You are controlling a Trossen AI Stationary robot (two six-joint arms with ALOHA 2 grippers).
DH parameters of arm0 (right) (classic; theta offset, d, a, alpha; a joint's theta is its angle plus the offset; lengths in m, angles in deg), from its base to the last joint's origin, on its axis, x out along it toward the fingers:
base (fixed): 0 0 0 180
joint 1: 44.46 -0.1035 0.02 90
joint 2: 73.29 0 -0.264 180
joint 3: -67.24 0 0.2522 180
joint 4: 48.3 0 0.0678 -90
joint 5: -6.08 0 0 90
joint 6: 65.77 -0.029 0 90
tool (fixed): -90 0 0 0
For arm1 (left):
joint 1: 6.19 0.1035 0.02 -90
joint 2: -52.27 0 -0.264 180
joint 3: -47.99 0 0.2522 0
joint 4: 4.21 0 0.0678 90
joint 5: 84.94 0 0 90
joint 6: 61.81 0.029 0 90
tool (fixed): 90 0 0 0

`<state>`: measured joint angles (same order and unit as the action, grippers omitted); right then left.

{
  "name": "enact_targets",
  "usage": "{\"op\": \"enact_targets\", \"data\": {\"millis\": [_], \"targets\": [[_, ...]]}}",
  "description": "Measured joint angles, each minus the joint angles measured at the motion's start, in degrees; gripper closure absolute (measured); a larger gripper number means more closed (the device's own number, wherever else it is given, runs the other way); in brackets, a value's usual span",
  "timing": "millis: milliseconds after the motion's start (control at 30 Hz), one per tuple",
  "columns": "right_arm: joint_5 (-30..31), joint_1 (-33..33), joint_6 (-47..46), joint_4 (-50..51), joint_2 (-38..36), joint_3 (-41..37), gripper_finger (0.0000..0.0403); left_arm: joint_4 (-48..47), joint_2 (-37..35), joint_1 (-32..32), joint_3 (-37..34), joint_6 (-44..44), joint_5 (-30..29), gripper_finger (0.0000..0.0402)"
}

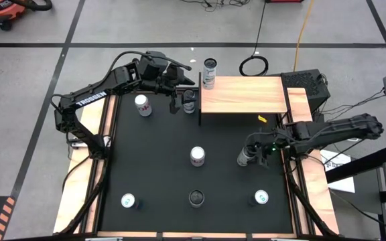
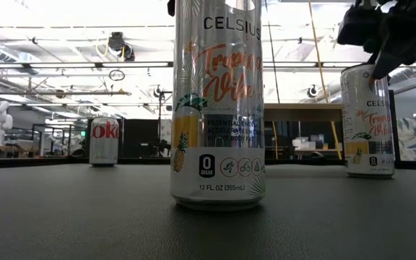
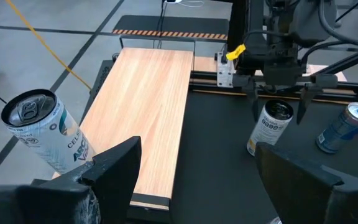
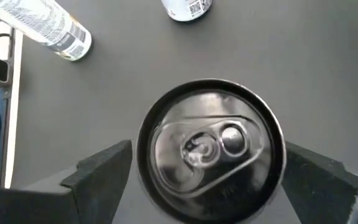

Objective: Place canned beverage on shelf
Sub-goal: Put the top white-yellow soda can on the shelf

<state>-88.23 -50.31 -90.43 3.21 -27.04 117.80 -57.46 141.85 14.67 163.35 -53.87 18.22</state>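
The light-wood shelf (image 1: 243,95) lies at the mat's far edge and also shows in the left wrist view (image 3: 154,106). A silver can (image 1: 210,72) stands on its far left corner (image 3: 42,134). My right gripper (image 1: 254,148) is open, pointing down over a Celsius can (image 1: 245,158) that stands upright on the black mat. One finger is on either side of the can's top (image 4: 210,146), with small gaps in the left wrist view (image 3: 271,124). My left gripper (image 1: 181,86) is open and empty, above the mat by the shelf's left end.
More cans stand on the mat: a Diet Coke (image 1: 143,105), one mid-mat (image 1: 198,156), a dark one (image 1: 196,198), and two at the near corners (image 1: 127,200), (image 1: 261,197). A dark can (image 1: 189,100) stands beside the shelf's black left edge. Wooden rails border the mat.
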Motion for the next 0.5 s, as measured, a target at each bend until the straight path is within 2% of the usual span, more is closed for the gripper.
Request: {"op": "enact_targets", "data": {"millis": [200, 500], "targets": [[-0.1, 0.0, -0.1, 0.8, 3.3, 0.0, 0.0062, 0.0, 0.0, 0.0, 0.0, 0.0, 0.0, 0.0084], [0.7, 0.0, 0.5, 0.2, 6.1, 0.1, 0.0166, 0.0, 0.0, 0.0, 0.0, 0.0, 0.0, 0.0084]]}}
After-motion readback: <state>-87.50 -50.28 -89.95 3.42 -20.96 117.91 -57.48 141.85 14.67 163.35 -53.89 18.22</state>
